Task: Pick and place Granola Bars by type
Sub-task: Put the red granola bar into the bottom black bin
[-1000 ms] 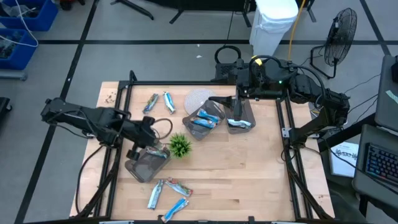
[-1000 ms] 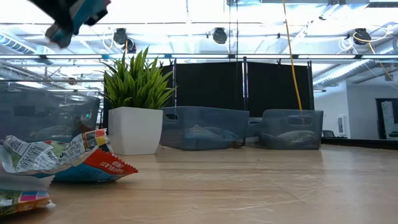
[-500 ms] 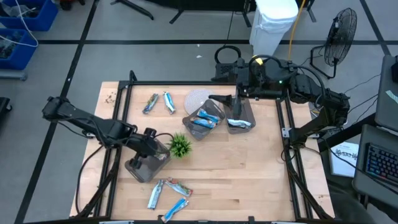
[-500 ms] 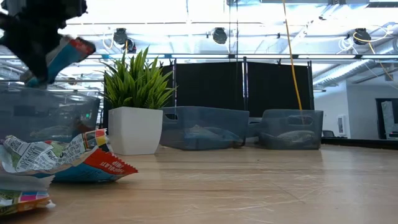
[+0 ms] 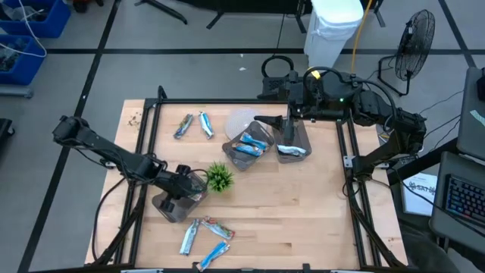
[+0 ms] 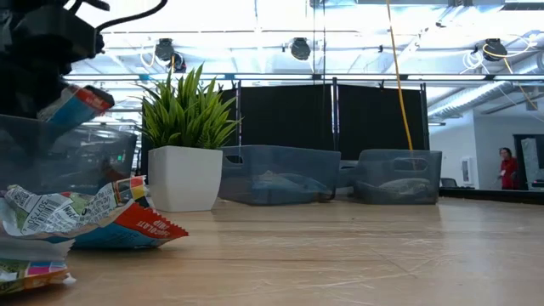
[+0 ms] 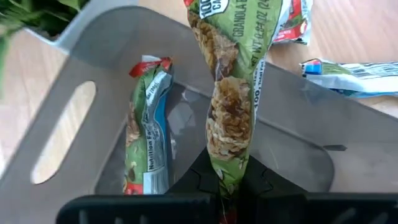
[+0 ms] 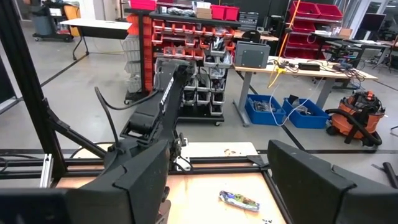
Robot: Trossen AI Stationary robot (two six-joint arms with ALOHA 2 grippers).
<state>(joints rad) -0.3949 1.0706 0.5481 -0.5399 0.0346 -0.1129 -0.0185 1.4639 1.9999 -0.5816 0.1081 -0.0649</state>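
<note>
Should the left gripper (image 7: 227, 186) be opened while the green granola bar (image 7: 233, 93) stands this upright, the packet could be tipped against the grey tray's wall (image 7: 74, 93) and left propped on the rim rather than flat beside the bar already inside (image 7: 146, 143). The bar is pinched by its lower end between the closed fingers and is held over the tray's interior, apparently just above the floor. The right gripper (image 8: 217, 180) is parked with its fingers spread and empty near the far trays.

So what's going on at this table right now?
The left gripper is shut on a green foil granola bar packet, holding it over a grey plastic tray that already contains one similar packet. The right gripper waits open over the table's far side. More packets lie loose on the wooden table.
</note>
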